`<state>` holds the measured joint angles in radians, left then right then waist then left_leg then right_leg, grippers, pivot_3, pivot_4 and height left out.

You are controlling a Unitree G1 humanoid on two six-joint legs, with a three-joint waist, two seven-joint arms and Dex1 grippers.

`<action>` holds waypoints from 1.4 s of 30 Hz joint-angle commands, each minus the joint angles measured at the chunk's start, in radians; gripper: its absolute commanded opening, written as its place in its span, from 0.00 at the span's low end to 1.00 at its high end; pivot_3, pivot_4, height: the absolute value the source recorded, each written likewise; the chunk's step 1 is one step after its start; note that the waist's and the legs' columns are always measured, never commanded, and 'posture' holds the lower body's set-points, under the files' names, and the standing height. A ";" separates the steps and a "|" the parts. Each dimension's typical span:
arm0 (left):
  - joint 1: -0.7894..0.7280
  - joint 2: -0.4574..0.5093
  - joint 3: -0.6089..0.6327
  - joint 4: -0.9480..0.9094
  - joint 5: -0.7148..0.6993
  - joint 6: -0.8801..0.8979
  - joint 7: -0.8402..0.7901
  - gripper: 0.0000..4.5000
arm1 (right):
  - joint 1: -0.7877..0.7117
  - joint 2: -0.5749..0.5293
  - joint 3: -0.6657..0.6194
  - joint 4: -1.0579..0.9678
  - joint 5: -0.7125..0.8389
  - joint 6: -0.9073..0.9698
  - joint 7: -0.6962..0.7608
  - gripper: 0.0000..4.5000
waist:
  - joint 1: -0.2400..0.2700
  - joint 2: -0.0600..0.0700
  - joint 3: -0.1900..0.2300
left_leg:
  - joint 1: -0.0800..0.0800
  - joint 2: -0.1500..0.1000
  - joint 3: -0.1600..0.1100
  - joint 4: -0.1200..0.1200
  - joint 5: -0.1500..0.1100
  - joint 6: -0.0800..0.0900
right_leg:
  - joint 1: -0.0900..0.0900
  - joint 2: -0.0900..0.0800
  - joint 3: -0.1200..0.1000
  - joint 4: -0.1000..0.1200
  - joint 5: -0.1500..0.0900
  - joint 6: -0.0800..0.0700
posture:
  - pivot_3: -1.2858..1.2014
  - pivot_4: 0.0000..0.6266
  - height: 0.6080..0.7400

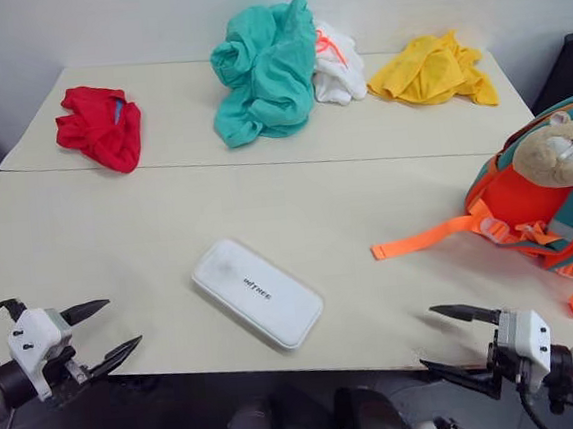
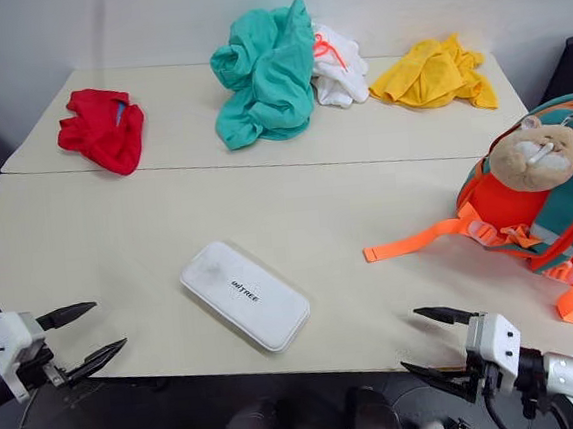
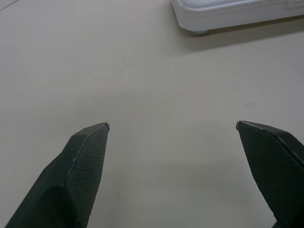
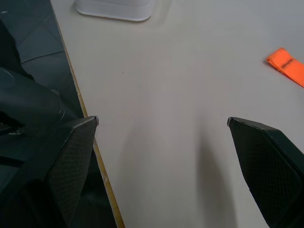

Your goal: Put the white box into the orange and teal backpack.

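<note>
step: pre-reach, nothing held; white box (image 1: 257,292) flat on desk (image 1: 88,242) near front edge; backpack (image 1: 556,201) at right; left gripper (image 1: 104,334) and right gripper (image 1: 456,338) low, fingers apart; next: both close in on box ends.

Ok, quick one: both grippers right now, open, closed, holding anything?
Left gripper: open, holding nothing, at the table's near edge.
Right gripper: open, holding nothing, at the table's near edge.

White box (image 1: 257,292) with grey lettering, on cream table (image 1: 88,242). Orange and teal backpack (image 1: 558,216), tan plush toy (image 1: 560,150). Red cloth (image 1: 101,126) at ten o'clock, teal heap (image 1: 264,71) at twelve, yellow cloth (image 1: 433,71) at one.
</note>
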<state>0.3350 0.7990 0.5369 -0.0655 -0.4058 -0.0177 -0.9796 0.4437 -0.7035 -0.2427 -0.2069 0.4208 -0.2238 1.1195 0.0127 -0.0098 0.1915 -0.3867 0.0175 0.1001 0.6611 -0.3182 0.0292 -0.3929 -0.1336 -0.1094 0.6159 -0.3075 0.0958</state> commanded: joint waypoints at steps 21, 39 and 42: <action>-0.499 0.012 -0.307 0.130 0.108 0.217 0.100 0.31 | -0.425 0.091 0.547 -0.156 -0.260 0.296 -0.156 0.01 | -0.015 -0.001 0.000 | -0.001 -0.002 0.002 0.001 0.005 0.004 | -0.001 0.001 -0.004 0.006 0.001 0.001 | 0.52 0.24 1.00; -0.492 -0.029 -0.433 0.028 0.076 0.329 -0.004 0.04 | -0.565 0.156 0.487 -0.010 -0.261 0.289 -0.204 0.00 | -0.017 -0.002 -0.001 | 0.000 -0.001 0.004 0.004 0.007 0.005 | -0.001 0.001 -0.003 0.010 0.001 0.001 | 0.52 0.24 1.00; -0.449 -0.033 -0.426 -0.029 0.066 0.365 0.002 0.04 | -0.586 0.135 0.441 0.035 -0.258 0.283 -0.198 0.00 | -0.016 -0.002 -0.001 | 0.000 -0.001 0.003 0.003 0.007 0.004 | -0.001 0.001 -0.003 0.010 0.001 0.001 | 0.52 0.24 1.00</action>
<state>-0.1236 0.7669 0.1225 -0.0371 -0.3118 0.3360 -0.9588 -0.1384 -0.5664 0.2185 -0.1715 0.1455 0.0683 0.9227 -0.0034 -0.0113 0.1909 -0.3869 0.0166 0.1029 0.6645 -0.3115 0.0336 -0.3939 -0.1328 -0.1129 0.6255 -0.3070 0.0971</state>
